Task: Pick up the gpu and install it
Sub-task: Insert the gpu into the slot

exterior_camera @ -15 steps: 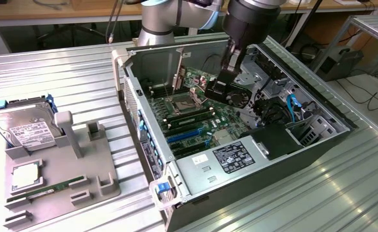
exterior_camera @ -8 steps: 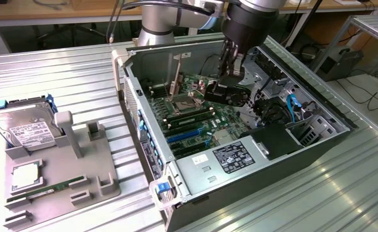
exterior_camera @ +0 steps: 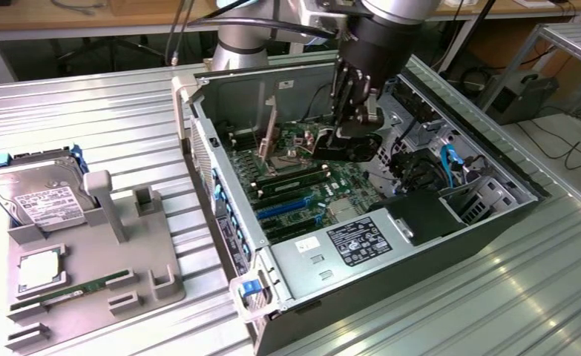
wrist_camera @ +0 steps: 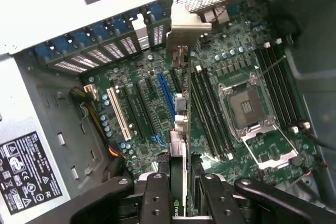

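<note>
My gripper (exterior_camera: 355,133) reaches down into the open computer case (exterior_camera: 225,222) and is shut on the gpu (exterior_camera: 348,148), a dark card hanging over the motherboard (exterior_camera: 310,185). In the wrist view the gpu (wrist_camera: 178,129) shows edge-on, clamped between my two black fingers (wrist_camera: 156,198). Its silver bracket (wrist_camera: 186,27) points toward the case's rear slot openings. The card's lower edge runs just above the board, alongside the blue expansion slot (wrist_camera: 167,95). Whether it touches a slot I cannot tell.
An open CPU socket (wrist_camera: 247,106) and memory slots lie beside the card. A power supply (exterior_camera: 360,241) with a label fills the case's near end. Outside, on the exterior view's left, a grey fixture (exterior_camera: 122,245) holds a hard drive (exterior_camera: 38,196) and a RAM stick (exterior_camera: 77,285).
</note>
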